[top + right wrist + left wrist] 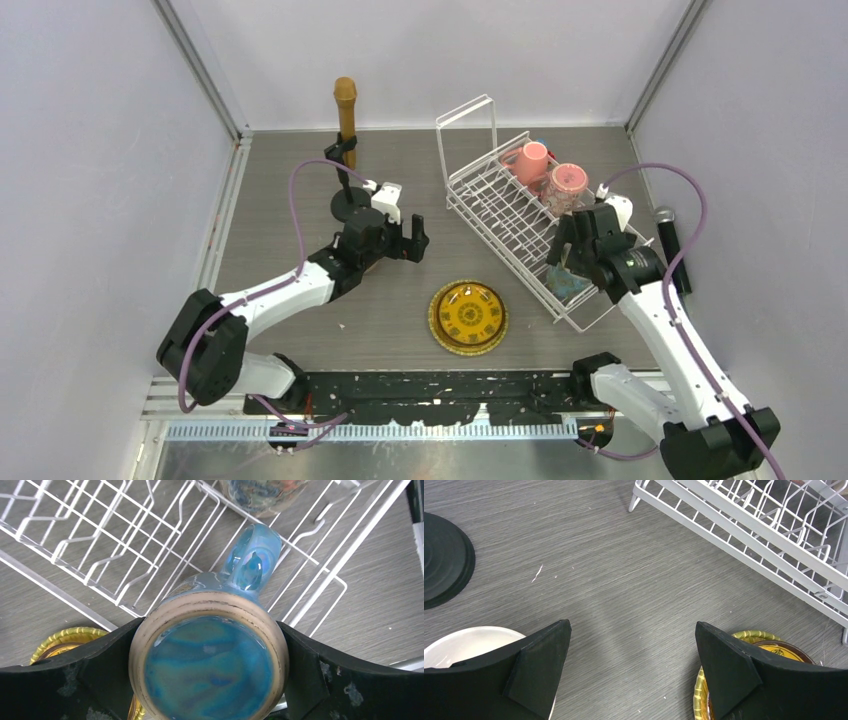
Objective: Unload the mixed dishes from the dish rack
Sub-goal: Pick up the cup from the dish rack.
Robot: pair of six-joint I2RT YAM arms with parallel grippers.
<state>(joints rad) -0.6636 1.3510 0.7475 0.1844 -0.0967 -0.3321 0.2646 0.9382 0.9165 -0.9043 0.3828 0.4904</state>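
- Top view: rack [505, 215] sits at an angle on the right half of the table. Two pink mugs [531, 160] are at its far end and a blue mug [570, 285] is at the near end. One plate [468, 318] is already out, flat on the table between the arms. The right gripper [565, 264] is parked right over that blue mug. The left gripper [408, 243] hangs over bare table left of the rack, so the right arm is way closer.
- Left wrist: left gripper [631, 625] is spread wide with nothing in it. Rack corner [749, 530] is up and to the right, the plate's gold rim [751, 636] peeks out beside the right finger, and a white dish [469, 642] sits under the left one.
- Right wrist: this is the bit that matters. The blue mug [209, 675] is upside down, base to the camera, dead centre in the right gripper [207, 625]. The jaws are wide but both fingers [112, 650] look snug against its wall, so I'd call it pinched. The handle [245, 570] points straight away from the gripper, up the rack, clear of both fingers. My guess is it just needs a straight lift out of the wires.
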